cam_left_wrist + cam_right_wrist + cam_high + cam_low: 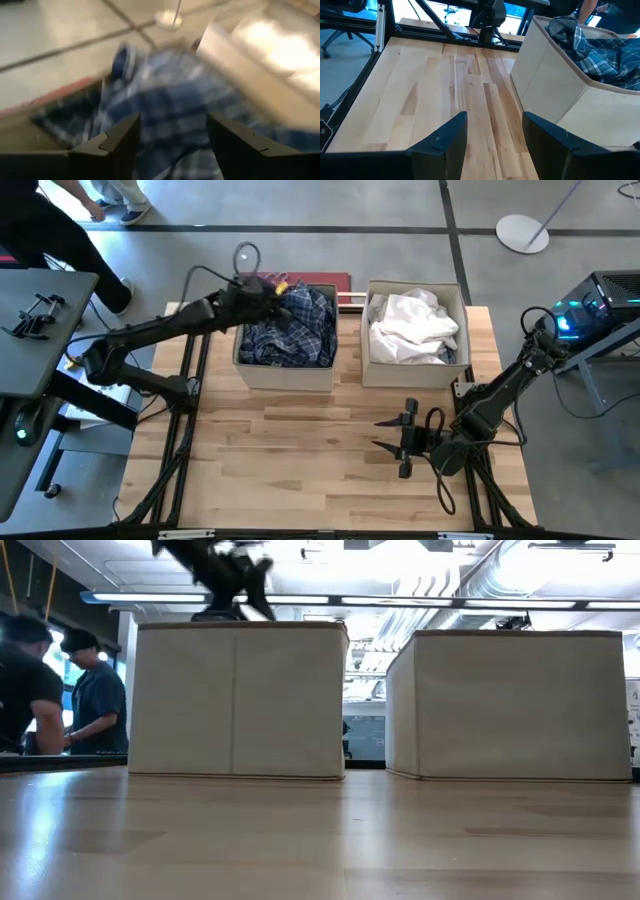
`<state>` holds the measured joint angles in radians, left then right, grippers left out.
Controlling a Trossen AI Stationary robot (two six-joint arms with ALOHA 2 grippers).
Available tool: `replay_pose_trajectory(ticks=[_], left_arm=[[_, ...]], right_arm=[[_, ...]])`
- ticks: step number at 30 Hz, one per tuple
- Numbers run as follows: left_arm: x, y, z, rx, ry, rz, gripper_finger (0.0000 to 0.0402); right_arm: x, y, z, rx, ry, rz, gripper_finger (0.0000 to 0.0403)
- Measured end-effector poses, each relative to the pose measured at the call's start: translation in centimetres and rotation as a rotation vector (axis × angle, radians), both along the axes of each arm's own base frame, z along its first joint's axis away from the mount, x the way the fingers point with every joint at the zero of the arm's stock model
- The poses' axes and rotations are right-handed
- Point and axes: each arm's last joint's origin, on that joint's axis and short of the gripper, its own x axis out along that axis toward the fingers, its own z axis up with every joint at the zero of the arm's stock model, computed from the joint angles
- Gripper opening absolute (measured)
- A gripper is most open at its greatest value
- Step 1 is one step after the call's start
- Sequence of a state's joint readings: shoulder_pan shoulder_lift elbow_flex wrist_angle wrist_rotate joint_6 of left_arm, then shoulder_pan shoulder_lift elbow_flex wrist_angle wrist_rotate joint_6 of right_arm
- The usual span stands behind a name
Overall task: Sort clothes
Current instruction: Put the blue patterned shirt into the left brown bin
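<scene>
The left end effector (283,292) hangs over the left box (285,373), at its back-left part, just above the blue plaid shirt (290,328) heaped inside. In the left wrist view its two dark fingers (122,142) stand wide apart with nothing between them, and the plaid shirt (175,107) lies loose below, filling that box. From the low view only the arm's dark end (235,575) shows above the box's top edge (240,628); the shirts cannot be seen from there.

The right box (412,370) stands just beside the left one, a narrow gap between them, both at the far side of the counter (300,460). It holds a pile of white shirts (412,325) that rises to its rim.

The right end effector (400,437) waits high over the bare wood at the near right of the counter, well apart from both boxes, pointing toward the left. Its fingers (445,140) are spread wide and hold nothing; past them the right wrist view shows the planks and the side of the left box (545,85) with plaid cloth (600,47) bulging over its rim.

In the low view two people (60,690) stand in the room at the far left, beyond the counter. In the high view a person (50,230) is at the upper left, near a grey side table (30,330)
</scene>
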<state>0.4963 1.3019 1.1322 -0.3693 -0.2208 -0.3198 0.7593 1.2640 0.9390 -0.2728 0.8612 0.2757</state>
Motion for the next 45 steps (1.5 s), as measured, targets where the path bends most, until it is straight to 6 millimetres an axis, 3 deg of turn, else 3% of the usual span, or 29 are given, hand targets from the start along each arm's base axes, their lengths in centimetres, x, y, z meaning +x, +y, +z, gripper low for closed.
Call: replay_pose_trajectory(ticks=[9,11,13,15,18,24,30,37,42,45], left_arm=[[1.4,0.8,-12.8,-0.238,0.250,0.039,0.0202],[1.5,0.8,-14.6,-0.273,0.290,0.036,0.0199],[1.6,0.8,-15.1,-0.282,0.306,0.036,0.0197],[1.7,0.9,-14.6,-0.280,0.303,0.034,0.0195],[1.8,0.9,-12.1,-0.254,0.257,0.018,0.0190],[1.5,-0.3,-3.7,-0.206,-0.022,-0.132,0.0183],[-0.2,-3.0,1.4,-0.121,-0.161,-0.197,0.0173],[-1.1,-6.2,2.1,-0.165,-0.138,-0.274,0.0162],[-1.3,-9.4,0.9,-0.263,-0.004,-0.306,0.0154],[-1.6,-10.8,0.0,-0.226,0.109,-0.203,0.0145]], right_arm=[[0.0,0.0,0.0,0.004,0.000,-0.002,0.0179],[0.0,0.0,0.0,0.005,0.003,-0.004,0.0179],[0.0,0.0,-0.1,0.005,0.004,-0.004,0.0179],[0.0,0.0,-0.1,0.000,0.004,-0.003,0.0179],[0.0,0.0,0.0,-0.001,0.003,-0.004,0.0179],[0.5,-0.8,0.0,0.065,-0.039,-0.109,0.0179],[2.4,-3.3,-0.1,0.173,-0.005,-0.154,0.0179],[5.5,-8.8,1.2,0.281,-0.020,-0.233,0.0179],[8.0,-12.6,2.8,0.330,-0.012,-0.199,0.0176],[9.8,-14.7,4.0,0.325,0.020,-0.223,0.0166]])
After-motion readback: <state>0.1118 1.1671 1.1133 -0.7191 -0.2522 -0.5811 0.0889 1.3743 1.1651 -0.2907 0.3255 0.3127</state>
